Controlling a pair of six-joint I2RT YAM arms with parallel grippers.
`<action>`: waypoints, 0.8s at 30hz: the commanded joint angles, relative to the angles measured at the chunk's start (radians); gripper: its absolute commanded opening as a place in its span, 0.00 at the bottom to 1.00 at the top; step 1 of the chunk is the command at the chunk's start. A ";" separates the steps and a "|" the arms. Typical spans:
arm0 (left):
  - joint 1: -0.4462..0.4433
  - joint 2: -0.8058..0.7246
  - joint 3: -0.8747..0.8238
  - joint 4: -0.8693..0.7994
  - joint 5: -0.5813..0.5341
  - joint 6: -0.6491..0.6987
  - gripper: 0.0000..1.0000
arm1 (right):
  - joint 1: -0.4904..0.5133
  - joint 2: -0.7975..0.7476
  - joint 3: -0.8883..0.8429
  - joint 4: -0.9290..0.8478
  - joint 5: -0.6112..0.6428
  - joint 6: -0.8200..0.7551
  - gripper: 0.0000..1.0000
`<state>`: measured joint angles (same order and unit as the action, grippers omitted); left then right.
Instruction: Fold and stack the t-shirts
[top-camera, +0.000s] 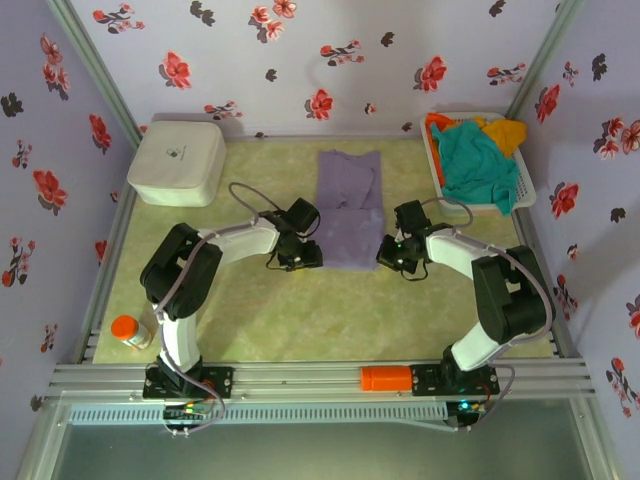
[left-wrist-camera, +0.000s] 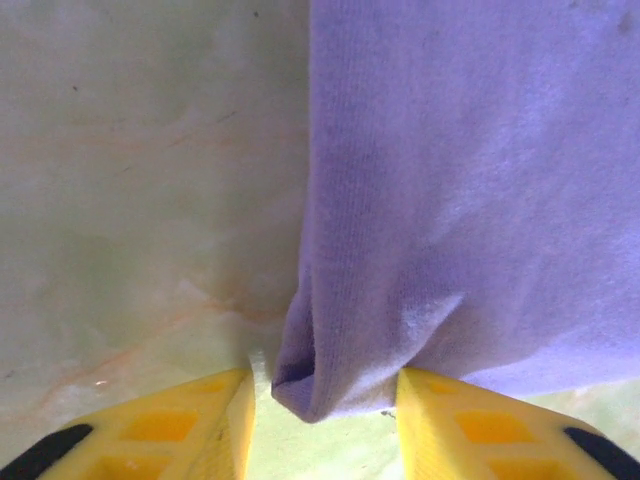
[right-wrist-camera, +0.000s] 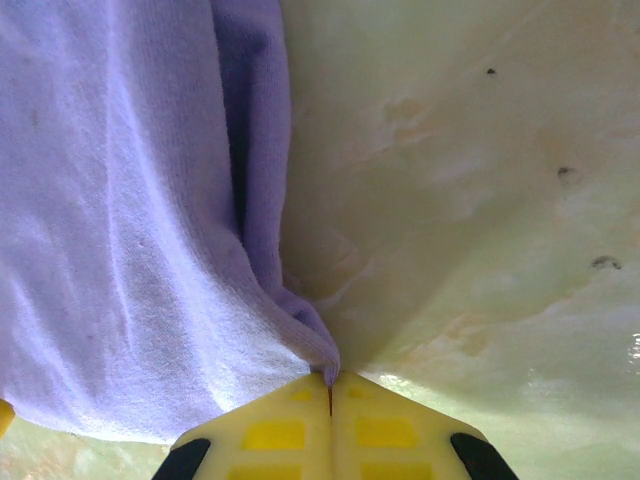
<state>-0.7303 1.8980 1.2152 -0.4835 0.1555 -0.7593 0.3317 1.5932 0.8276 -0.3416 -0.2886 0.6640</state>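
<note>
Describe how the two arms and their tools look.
The left arm and right arm have white rounded links, bulky black joints and thin grey cables. The left tool and right tool carry chunky yellow fingers with recessed square panels and black outer patches.

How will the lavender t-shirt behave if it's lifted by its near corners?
Probably floppy: the lavender t-shirt lies flat, and its corner bunches into a soft fold inside the left end effector. Likely light, being thin knit cloth. It may sag in the middle when raised, and the right end effector, shut on only a small tuck of edge, might lose it.
</note>
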 joint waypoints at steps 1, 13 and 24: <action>-0.008 0.028 0.020 0.039 -0.001 0.005 0.37 | -0.006 0.004 0.012 -0.017 -0.003 -0.009 0.00; -0.008 0.039 0.037 0.049 -0.002 -0.003 0.17 | -0.007 0.000 0.002 -0.013 -0.002 -0.008 0.00; -0.055 -0.139 -0.148 0.132 -0.005 -0.120 0.00 | -0.002 -0.113 -0.079 -0.069 -0.024 -0.012 0.00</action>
<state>-0.7513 1.8355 1.1244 -0.3805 0.1570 -0.8158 0.3275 1.5379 0.7807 -0.3496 -0.2970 0.6624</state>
